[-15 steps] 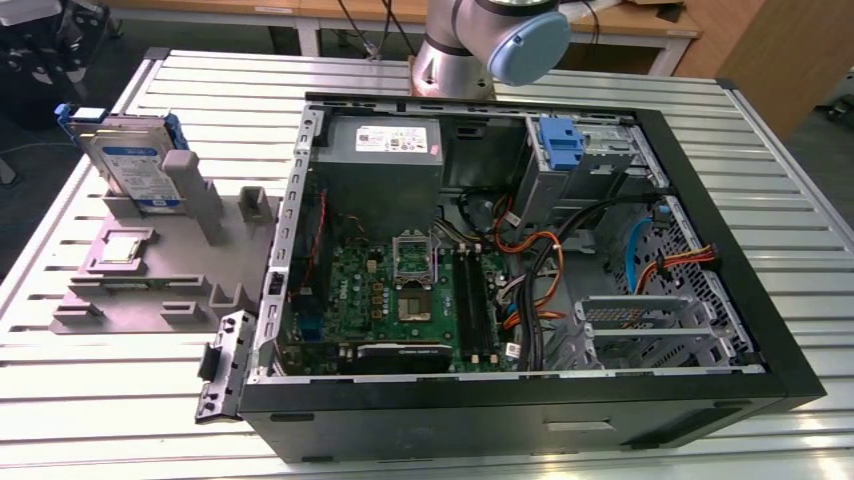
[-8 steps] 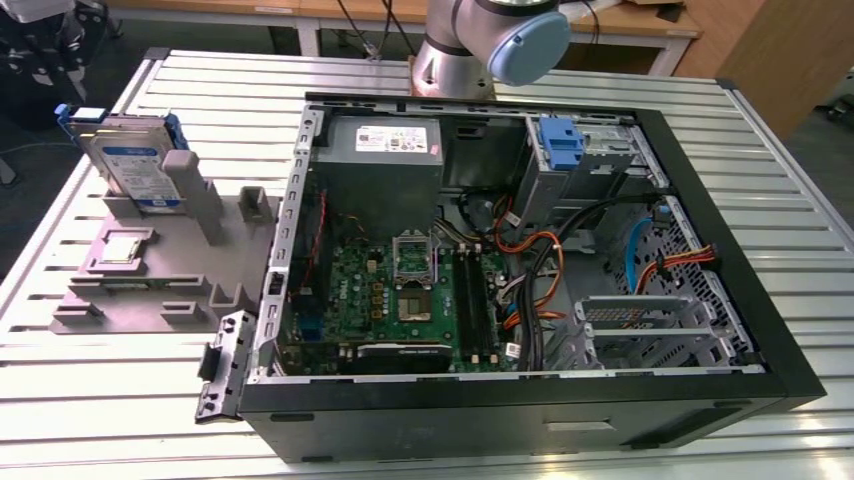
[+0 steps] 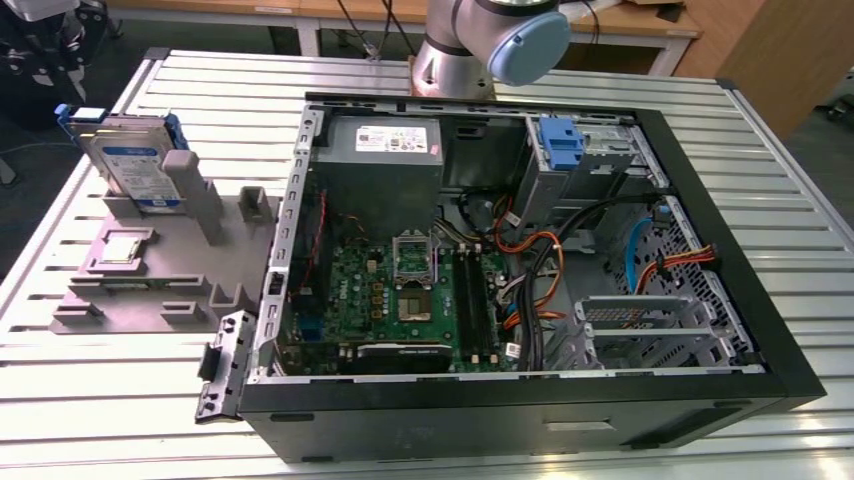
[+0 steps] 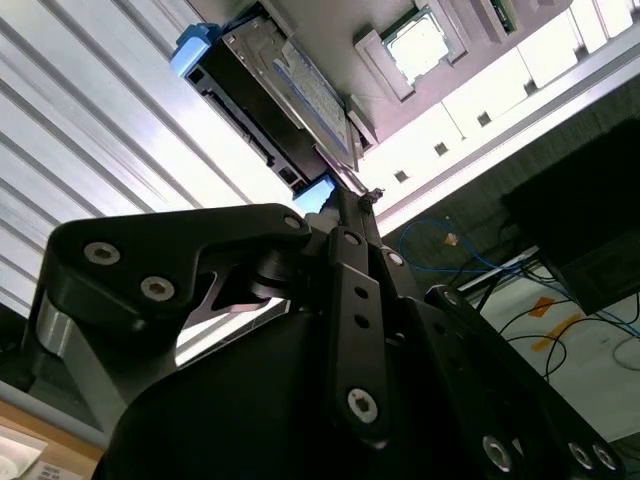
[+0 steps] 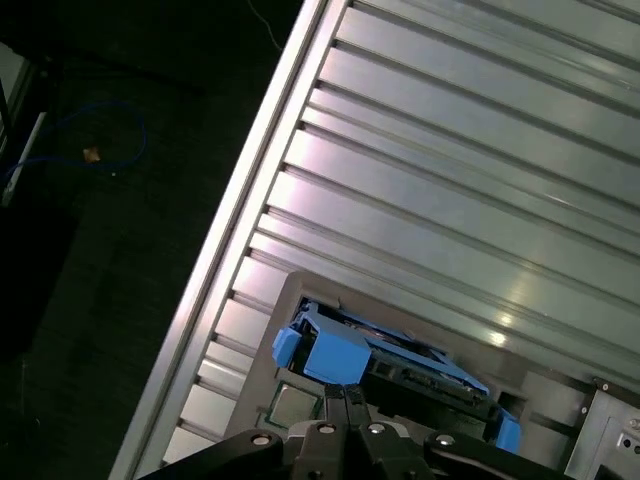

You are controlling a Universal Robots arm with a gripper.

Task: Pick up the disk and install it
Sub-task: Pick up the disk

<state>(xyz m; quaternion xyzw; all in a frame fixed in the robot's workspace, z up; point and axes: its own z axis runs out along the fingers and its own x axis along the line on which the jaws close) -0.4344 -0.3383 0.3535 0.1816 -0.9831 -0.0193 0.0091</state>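
The disk (image 3: 134,160) stands on edge in a slot of the grey holder block (image 3: 147,280). The block sits near the far corner of the slatted metal table (image 3: 120,420), on the exterior view's left. The blue frame of the disk runs along its edges, and its white-and-blue label faces the exterior camera.

The case lies on its side and takes up the middle of the table but stops short of the edge on the exterior view's right. Inside it, the motherboard (image 3: 400,290) is exposed. A grey metal box (image 3: 387,150) and a tall blue bracket (image 3: 561,145) sit along the case's far wall. The robot arm (image 3: 494,40) rises from the table's far edge, behind the case.

In both wrist views the gripper (image 5: 345,392) (image 4: 350,190) points at the disk (image 5: 390,365) (image 4: 290,90) and is apart from it. The claw tips are drawn together with nothing between them. A square chip (image 4: 420,45) lies flat on the holder block just beside the disk.
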